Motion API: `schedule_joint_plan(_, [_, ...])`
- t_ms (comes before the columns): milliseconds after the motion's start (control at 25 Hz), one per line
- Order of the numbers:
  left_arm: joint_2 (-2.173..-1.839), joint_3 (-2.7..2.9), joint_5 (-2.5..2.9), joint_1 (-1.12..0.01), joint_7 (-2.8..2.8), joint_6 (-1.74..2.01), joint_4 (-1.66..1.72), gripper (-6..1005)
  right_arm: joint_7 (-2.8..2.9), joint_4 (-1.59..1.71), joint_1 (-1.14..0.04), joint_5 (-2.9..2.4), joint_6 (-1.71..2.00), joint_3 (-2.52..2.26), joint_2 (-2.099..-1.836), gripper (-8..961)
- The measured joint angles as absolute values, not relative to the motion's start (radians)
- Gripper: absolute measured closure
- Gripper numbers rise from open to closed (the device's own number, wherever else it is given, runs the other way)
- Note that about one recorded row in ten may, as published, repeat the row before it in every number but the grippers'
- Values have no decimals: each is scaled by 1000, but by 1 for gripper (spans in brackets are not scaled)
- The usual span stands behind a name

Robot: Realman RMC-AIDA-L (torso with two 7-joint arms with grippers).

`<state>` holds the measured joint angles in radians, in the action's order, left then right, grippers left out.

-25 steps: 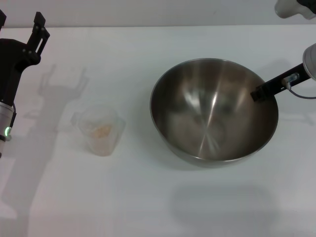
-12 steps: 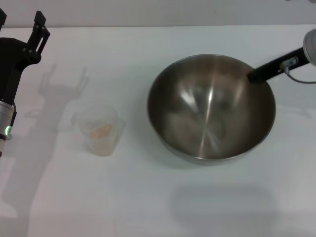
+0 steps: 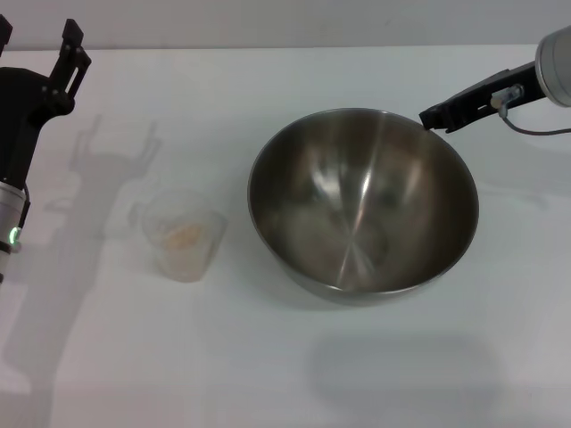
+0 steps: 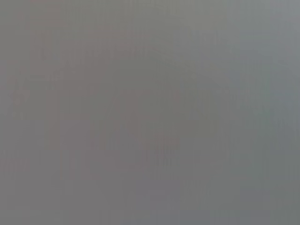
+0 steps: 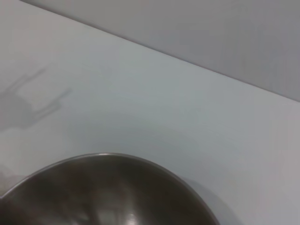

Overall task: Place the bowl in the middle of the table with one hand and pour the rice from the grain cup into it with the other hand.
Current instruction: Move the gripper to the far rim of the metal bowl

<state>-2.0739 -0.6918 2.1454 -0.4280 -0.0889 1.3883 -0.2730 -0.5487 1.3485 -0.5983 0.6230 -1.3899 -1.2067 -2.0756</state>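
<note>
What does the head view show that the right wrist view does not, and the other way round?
Only the head view shows the grain cup with rice standing left of the bowl, the left gripper raised at the far left, and the right gripper at the bowl's far right rim. Both views show the grey wall past the table edge. Both share the bowl and the white table.
</note>
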Motion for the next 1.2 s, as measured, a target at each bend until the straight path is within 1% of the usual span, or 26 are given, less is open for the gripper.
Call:
schedule_joint_plan(240, [-2073, -692, 2146, -426, -89, 1388, -273, 189, -536, 1350, -607, 600, -1396, -1207, -2076, 903])
schedule_joint_plan(640, [-2073, -692, 2146, -426, -89, 1388, -273, 190, -503, 1376, -627, 524, -1417, -1218, -2074, 802])
schedule_joint_plan(840, [-2074, -692, 2146, -424, -89, 1388, -273, 191, -490, 1351, -637, 494, -1421, -1249, -2075, 568])
schedule_joint_plan(1200, [-2074, -692, 2146, -422, -89, 1388, -273, 192, -490, 1267, -655, 500, -1405, -1259, -2076, 530])
